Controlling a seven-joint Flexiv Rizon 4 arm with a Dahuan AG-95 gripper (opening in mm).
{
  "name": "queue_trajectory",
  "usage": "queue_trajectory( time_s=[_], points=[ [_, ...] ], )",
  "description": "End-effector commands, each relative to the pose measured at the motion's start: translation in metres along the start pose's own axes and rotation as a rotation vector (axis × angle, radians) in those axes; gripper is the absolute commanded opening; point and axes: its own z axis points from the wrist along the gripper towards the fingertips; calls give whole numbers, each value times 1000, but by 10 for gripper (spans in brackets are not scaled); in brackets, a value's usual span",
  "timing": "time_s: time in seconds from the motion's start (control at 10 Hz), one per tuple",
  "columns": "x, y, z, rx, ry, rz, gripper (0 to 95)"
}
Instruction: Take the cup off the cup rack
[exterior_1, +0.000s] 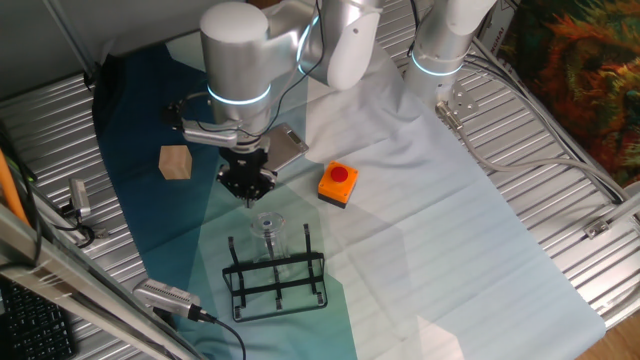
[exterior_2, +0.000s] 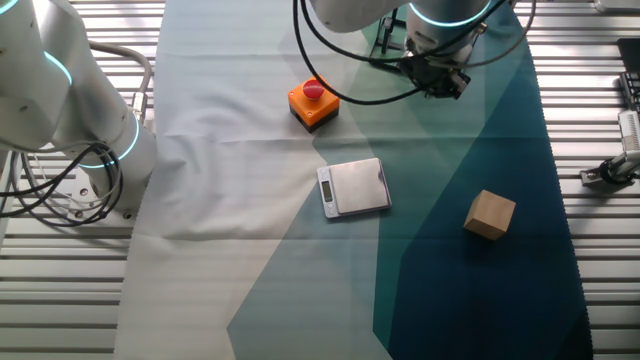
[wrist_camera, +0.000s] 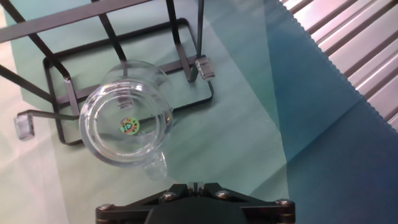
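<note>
Cup (wrist_camera: 127, 121) upturned on cup rack (wrist_camera: 186, 37) prong

Cut off by the hand view's top and left edges: the black wire cup rack (wrist_camera: 124, 37), much of it still visible beside the clear cup (wrist_camera: 127, 121). Barely discernible above that rack in one fixed view, the cup's thin glass outline. Hidden from the other fixed view altogether. Fingertips of the gripper (exterior_1: 246, 190) closed together.
</note>
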Motion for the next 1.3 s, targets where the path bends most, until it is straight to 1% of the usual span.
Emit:
queue_trajectory(
  time_s=[0.1, 0.2, 0.3, 0.4, 0.5, 0.6, 0.7, 0.9, 1.2, 1.3],
  points=[
    [0, 0, -1, -40, 19, -87, 0],
    [0, 0, -1, -66, 28, -117, 0],
    [0, 0, -1, -84, 27, -154, 0],
    [0, 0, -1, -94, 27, -176, 0],
    [0, 0, -1, -114, 37, -196, 0],
    [0, 0, -1, -117, 41, -180, 0],
    [0, 0, -1, -115, 10, -196, 0],
    [0, 0, -1, -117, 2, -207, 0],
    [0, 0, -1, -120, 5, -216, 0],
    [0, 0, -1, -122, 1, -224, 0]
  ],
)
